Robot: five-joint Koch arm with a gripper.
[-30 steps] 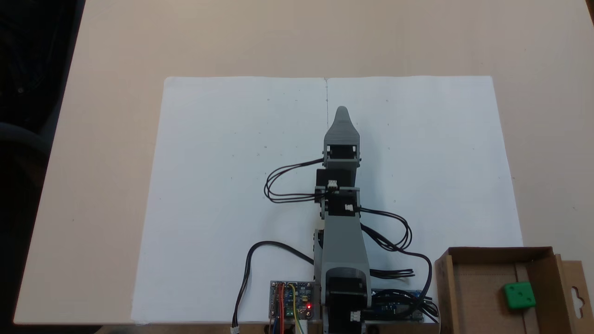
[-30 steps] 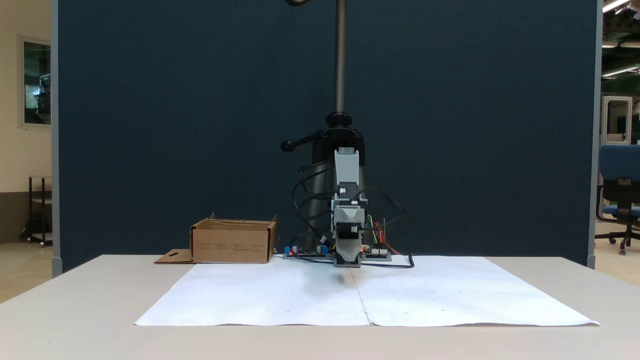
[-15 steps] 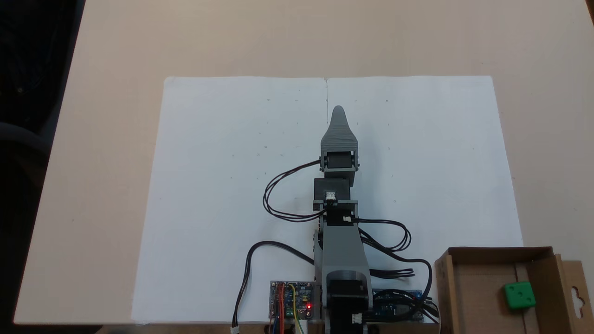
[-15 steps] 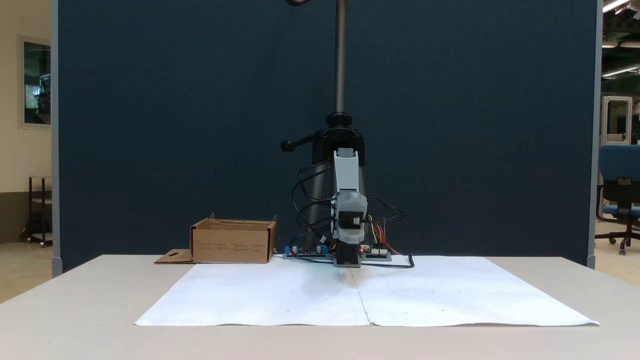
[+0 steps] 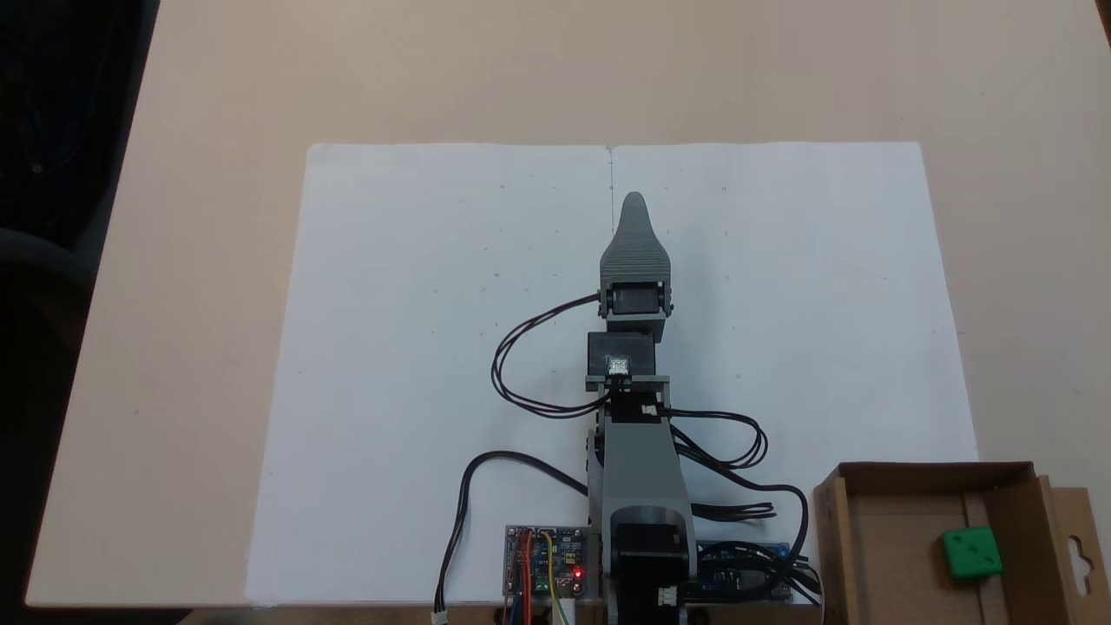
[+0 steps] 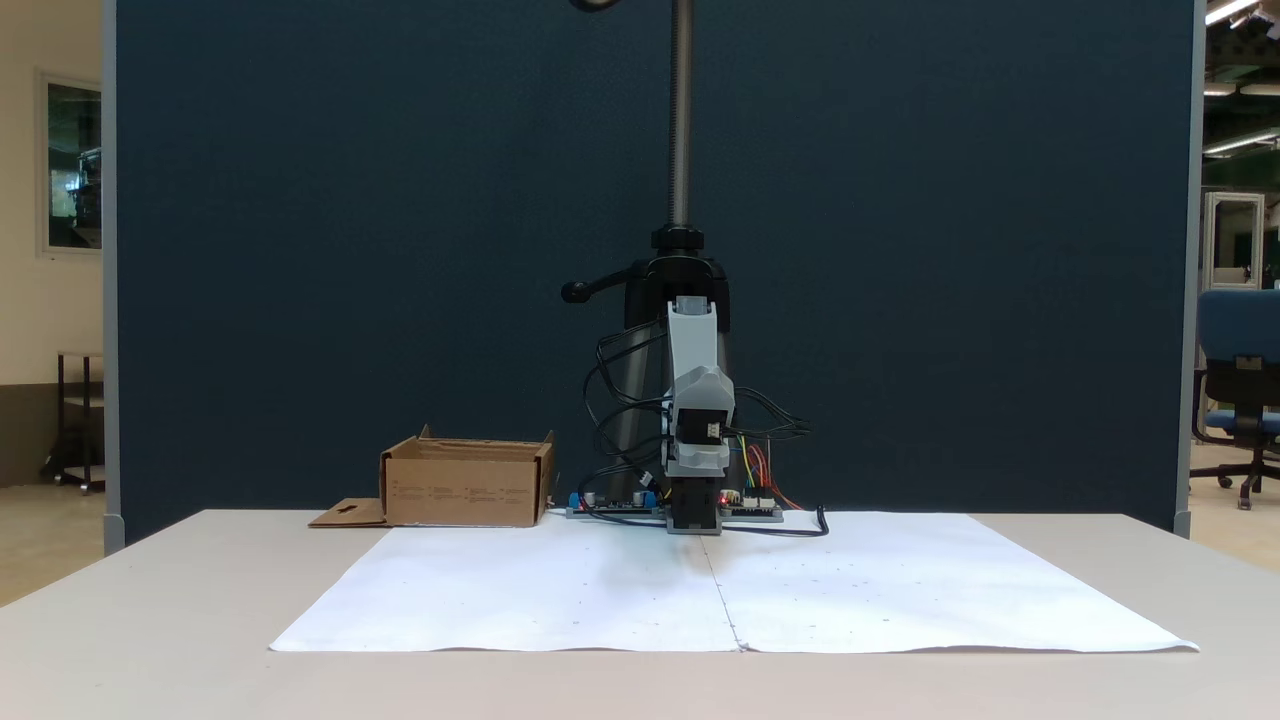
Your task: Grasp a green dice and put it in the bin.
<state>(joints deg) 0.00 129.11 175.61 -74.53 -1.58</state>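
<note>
The dice (image 5: 972, 554) lies inside the bin (image 5: 903, 473), on its floor near the right wall as the top view shows it, and nothing touches it. So I judge the task is at its end: the dice is placed, and what remains is only for the arm (image 5: 640, 469) to rest. The bin stands at the near right corner of the worktop (image 5: 191, 260) in the top view, just beside the arm base and its cables (image 5: 738, 443), with its flap (image 5: 1076, 547) outside the wall. The arm is stretched forward along the middle seam of the white paper (image 5: 417, 347), well apart from the bin. The gripper (image 5: 634, 204) shows from above as one tapered piece, with one finger behind the other, so I cannot tell if the fingers are wide or narrow. The paper around the arm has free room on both sides. The next move, if any, should call for folding back without pulling the cables near the bin wall.
</note>
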